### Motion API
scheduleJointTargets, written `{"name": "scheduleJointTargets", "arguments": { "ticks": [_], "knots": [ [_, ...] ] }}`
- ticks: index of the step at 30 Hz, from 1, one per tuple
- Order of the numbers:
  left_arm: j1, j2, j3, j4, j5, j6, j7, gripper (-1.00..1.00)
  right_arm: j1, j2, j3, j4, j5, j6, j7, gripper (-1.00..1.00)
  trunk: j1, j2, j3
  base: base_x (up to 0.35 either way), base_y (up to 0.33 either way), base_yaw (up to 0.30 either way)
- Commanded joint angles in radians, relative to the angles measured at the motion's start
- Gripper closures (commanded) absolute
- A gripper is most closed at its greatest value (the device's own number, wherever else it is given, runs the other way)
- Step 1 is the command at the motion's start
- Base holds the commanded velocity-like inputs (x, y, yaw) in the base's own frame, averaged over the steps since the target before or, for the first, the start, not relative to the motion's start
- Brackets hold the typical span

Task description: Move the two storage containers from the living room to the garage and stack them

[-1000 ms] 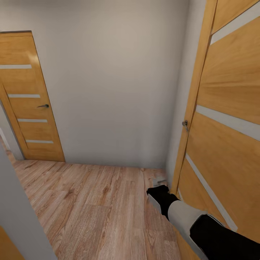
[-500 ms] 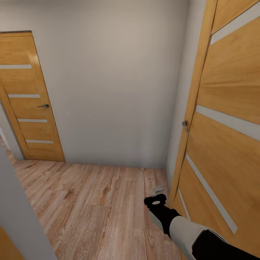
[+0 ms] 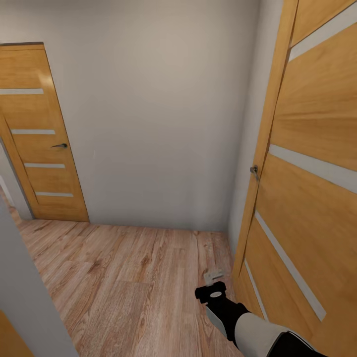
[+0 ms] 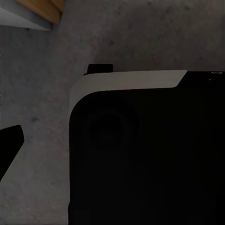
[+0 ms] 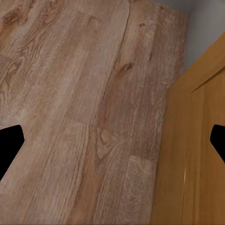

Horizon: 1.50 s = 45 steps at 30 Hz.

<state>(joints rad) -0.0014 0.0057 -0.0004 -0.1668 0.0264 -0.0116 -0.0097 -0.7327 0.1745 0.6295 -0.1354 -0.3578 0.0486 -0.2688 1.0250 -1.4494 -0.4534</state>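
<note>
My right tool hangs low at the lower right of the head view, tips spread wide and holding nothing, close beside the tall orange wood door with its pale strips. Open light plank floor stretches leftward to a smooth pale wall and a second door at upper left. My left tool's state I cannot tell; its wrist view shows rough grey concrete.

Head cam looks down a hallway from up high; right wrist cam sits close over the same light wood plank floor and orange wooden door; left wrist cam faces grey concrete floor.
</note>
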Motion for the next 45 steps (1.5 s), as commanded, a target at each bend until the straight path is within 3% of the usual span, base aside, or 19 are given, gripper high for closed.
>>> {"name": "scheduleJointTargets", "arguments": {
  "ticks": [1,23,45],
  "knots": [
    [0.0,0.0,-0.001,0.0,0.003,-0.001,-0.001,-1.0,-0.001,0.0,0.009,-0.001,-0.007,0.006,-0.004,-1.0,0.0,-0.001,-0.001,0.0,0.0,0.0],
    [0.0,-0.001,0.0,-0.001,0.004,-0.001,0.0,-1.0,-0.001,0.0,0.009,0.038,-0.005,0.006,0.079,-1.0,0.0,-0.001,-0.001,0.014,0.0,0.0],
    [0.0,-0.001,-0.001,-0.002,0.004,-0.001,0.001,-1.0,-0.001,0.0,0.009,0.047,-0.007,0.005,0.1,-1.0,0.0,-0.001,-0.001,0.058,0.0,0.0]
  ]
}}
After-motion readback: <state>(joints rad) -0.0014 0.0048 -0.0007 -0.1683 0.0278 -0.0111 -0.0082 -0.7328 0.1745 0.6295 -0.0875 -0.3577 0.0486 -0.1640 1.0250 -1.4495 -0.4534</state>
